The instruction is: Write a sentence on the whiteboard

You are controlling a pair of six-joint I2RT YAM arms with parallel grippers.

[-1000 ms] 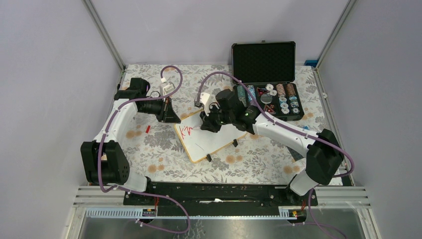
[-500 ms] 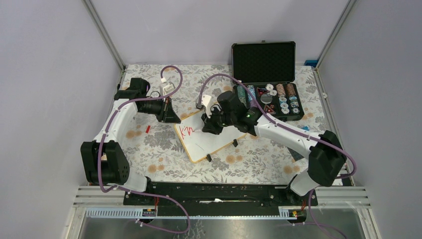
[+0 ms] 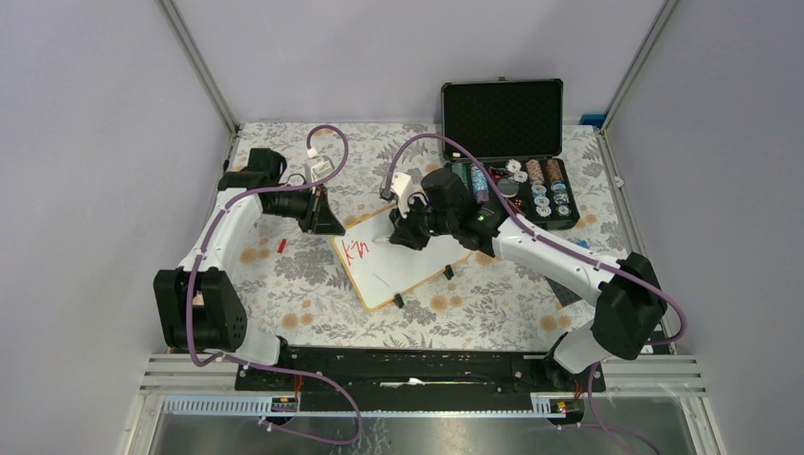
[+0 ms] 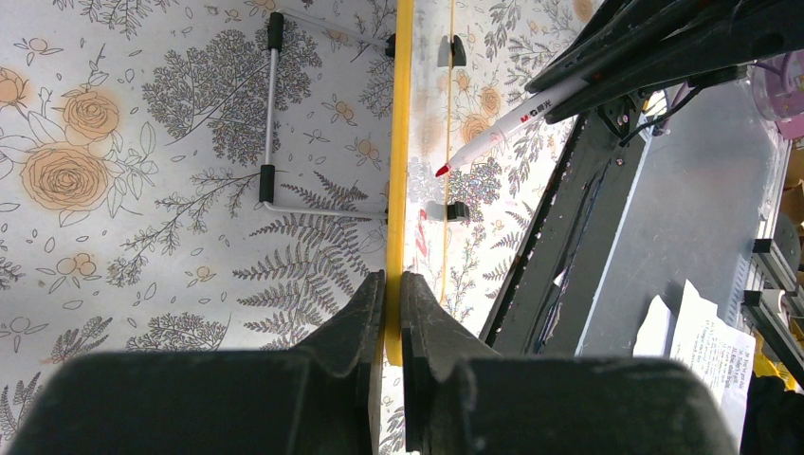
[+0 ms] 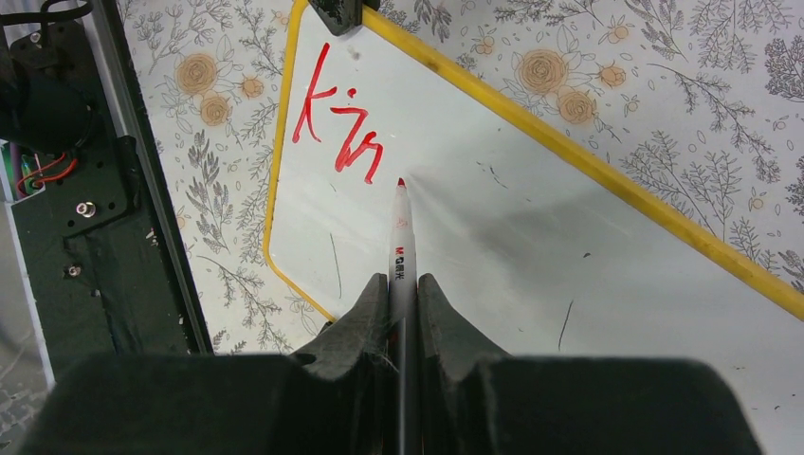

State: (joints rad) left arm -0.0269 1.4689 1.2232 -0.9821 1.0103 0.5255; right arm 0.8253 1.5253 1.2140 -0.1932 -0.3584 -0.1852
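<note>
Pale yellowish wood rims the whiteboard [image 3: 410, 277], which sits askew near the middle of the flower-patterned desk [image 3: 493, 305]. Its small black feet [image 3: 398, 300] show along the near edge. Red lettering [image 3: 356, 250] sits at its far-left end. From the right wrist view it reads "Kin" in slanting strokes. The rest of the white face is bare apart from a few faint thin marks.

The left fingers [image 3: 329, 221] reach in from the left and are pressed together on the board's far-left rim, pinching the thin edge between them. The left wrist view looks straight along that rim. On the board's back side, a thin wire stand [image 4: 268, 114] runs from the rim out over the flowered surface.

The right fingers [image 3: 396, 237] come in from the far right and pinch a white marker [image 5: 401, 248] with a red tip. The barrel is clamped tight between them and points down toward the board. The tip is at the board's face, just to the right of the last letter; whether it actually touches I can't tell.

Behind the right arm, at the far right of the desk, a black case [image 3: 502, 118] stands open with its lid up. Rows of round chips [image 3: 542, 187] fill its tray. A small red object [image 3: 282, 245] lies on the desk left of the board, near the left arm.
</note>
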